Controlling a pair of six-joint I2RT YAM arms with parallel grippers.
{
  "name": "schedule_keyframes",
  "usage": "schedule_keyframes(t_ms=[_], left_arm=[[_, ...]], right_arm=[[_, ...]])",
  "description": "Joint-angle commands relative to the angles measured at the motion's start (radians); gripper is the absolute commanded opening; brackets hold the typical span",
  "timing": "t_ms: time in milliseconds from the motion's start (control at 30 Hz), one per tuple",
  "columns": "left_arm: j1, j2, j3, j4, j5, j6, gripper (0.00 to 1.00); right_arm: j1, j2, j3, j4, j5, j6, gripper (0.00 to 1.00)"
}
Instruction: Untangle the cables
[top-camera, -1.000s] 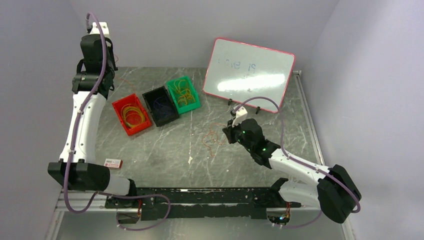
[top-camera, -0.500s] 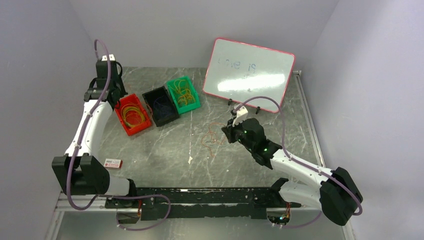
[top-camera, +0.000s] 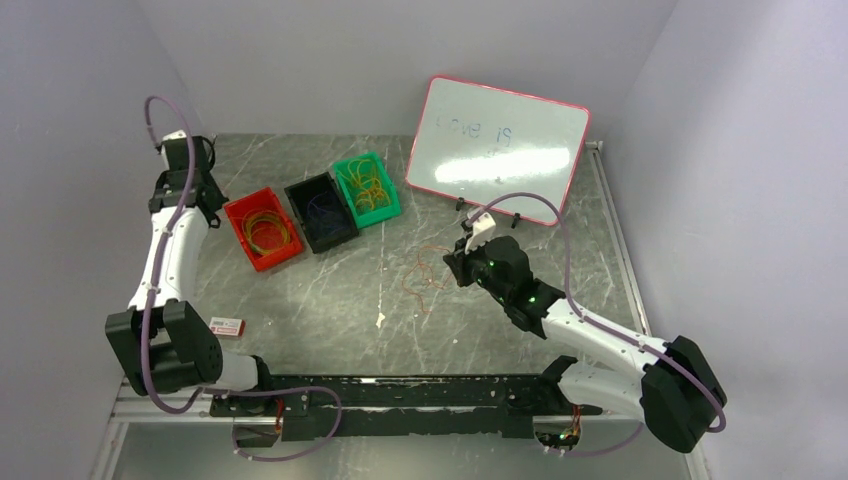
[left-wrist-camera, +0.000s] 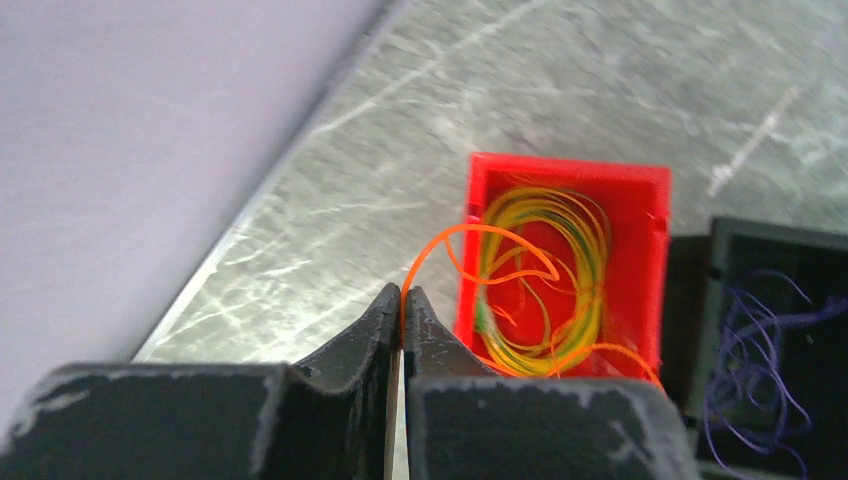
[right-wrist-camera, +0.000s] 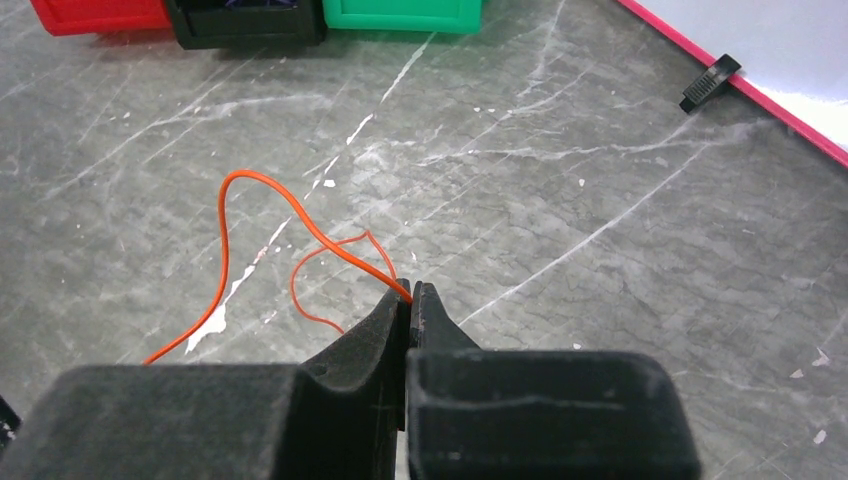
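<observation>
The left arm (top-camera: 165, 262) and right arm (top-camera: 592, 336) have white link shells between black joint housings. A mauve hose (top-camera: 150, 110) runs along each arm (thick, looping free near the wrist). Green indicator lights (top-camera: 530, 297) show on the right arm. The left gripper (left-wrist-camera: 401, 296) and right gripper (right-wrist-camera: 410, 293) have black wedge-shaped fingers with scuffed edges.

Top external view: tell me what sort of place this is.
Probably a robotics lab cell: a left arm and right arm bolted to a marbled table, plain walls around, three coloured bins and a whiteboard.
</observation>
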Motion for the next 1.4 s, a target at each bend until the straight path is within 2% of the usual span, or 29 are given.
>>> schedule_keyframes(t_ms=[0, 167, 333, 600, 800, 967, 1200, 1367], left_arm=[[0.054, -0.040, 0.027, 0.045, -0.076, 0.006, 0.07], [0.055, -0.031, 0.026, 0.065, -0.078, 0.003, 0.07], [0.055, -0.023, 0.017, 0.111, 0.018, 0.012, 0.07], [0.055, 0.019, -0.014, 0.162, 0.239, -0.016, 0.07], [0.053, 0.039, -0.069, 0.175, 0.343, -0.069, 0.07], [0.053, 0.035, -0.132, 0.192, 0.389, -0.084, 0.07], [0.054, 0.049, -0.159, 0.183, 0.397, -0.084, 0.07], [0.054, 0.101, -0.176, 0.196, 0.402, -0.084, 0.07]], right_arm=[[-0.003, 0.007, 0.035, -0.012, 0.008, -0.003, 0.05], [-0.002, -0.011, 0.045, -0.021, 0.004, -0.001, 0.32], [-0.003, -0.042, 0.039, -0.019, 0.011, -0.001, 0.45], [-0.003, -0.053, 0.030, 0.008, -0.018, 0.013, 0.49], [-0.003, -0.048, 0.027, 0.012, -0.022, 0.012, 0.49], [-0.002, -0.044, 0.027, 0.025, -0.035, 0.016, 0.49], [-0.003, 0.055, 0.088, 0.137, -0.206, 0.030, 0.53], [-0.001, 0.084, 0.106, 0.174, -0.225, 0.050, 0.55]])
